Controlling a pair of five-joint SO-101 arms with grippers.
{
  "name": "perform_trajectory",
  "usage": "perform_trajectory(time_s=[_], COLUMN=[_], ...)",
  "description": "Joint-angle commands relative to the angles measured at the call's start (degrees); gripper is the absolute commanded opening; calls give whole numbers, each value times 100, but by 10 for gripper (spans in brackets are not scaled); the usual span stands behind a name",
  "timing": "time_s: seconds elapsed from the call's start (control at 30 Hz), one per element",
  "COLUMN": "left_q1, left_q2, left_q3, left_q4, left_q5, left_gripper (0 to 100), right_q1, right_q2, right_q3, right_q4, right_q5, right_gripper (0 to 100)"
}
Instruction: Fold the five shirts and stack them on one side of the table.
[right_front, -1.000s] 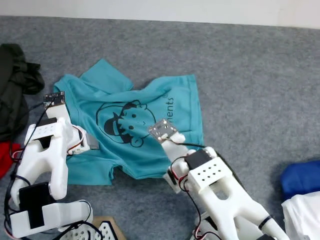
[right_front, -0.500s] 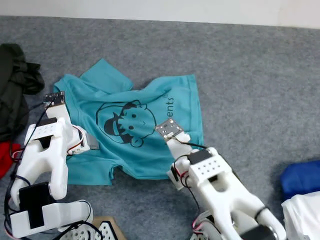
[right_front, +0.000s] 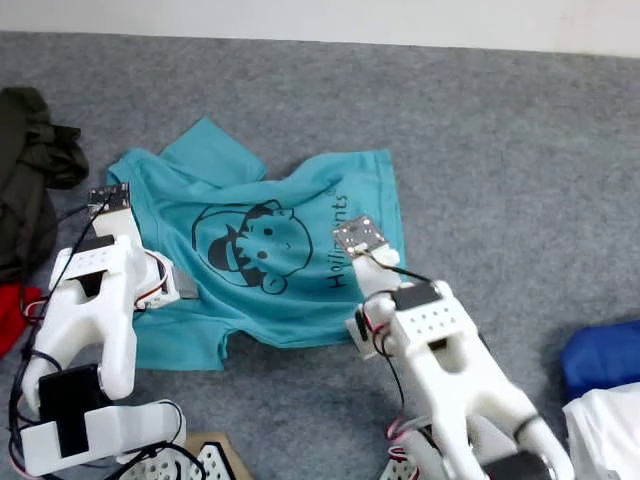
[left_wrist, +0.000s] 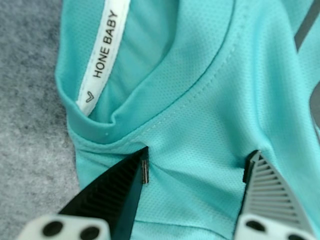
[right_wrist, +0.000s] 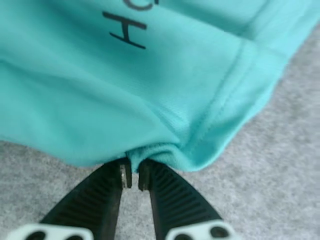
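Right wrist view: your right gripper (right_wrist: 131, 175) pinches a thin bunch of shirt (right_wrist: 125, 90) hem. Your left gripper (left_wrist: 199, 167) gapes wide, plain shirt fabric between its jaws; pull now and that hem may slip.

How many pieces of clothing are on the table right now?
5: a teal printed T-shirt spread in the middle; a dark crumpled garment and a red cloth at the left edge; a blue bundle and a white fabric piece at the right edge. More may be hidden.
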Motion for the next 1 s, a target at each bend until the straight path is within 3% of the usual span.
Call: perform_trajectory(time_s=[0.0,0.3,0.67,0.97], left_q1=[136,136,136,136], left_q2=[22,22,22,22], left_q3=[-110,-110,-145,-145], left_q4=[-70,-70,-70,-70], left_q5=[-18,-18,-18,-18], left_gripper=[302,302,302,302], right_q1=[259,1024,2202,2475], right_q2=[-1007,-2448,-2571,-2571], right_q3=[163,470,470,444], right_q4=[277,919,1209,1174], right_q5=[70,343,1459,1530], right_gripper=[8,8,8,8])
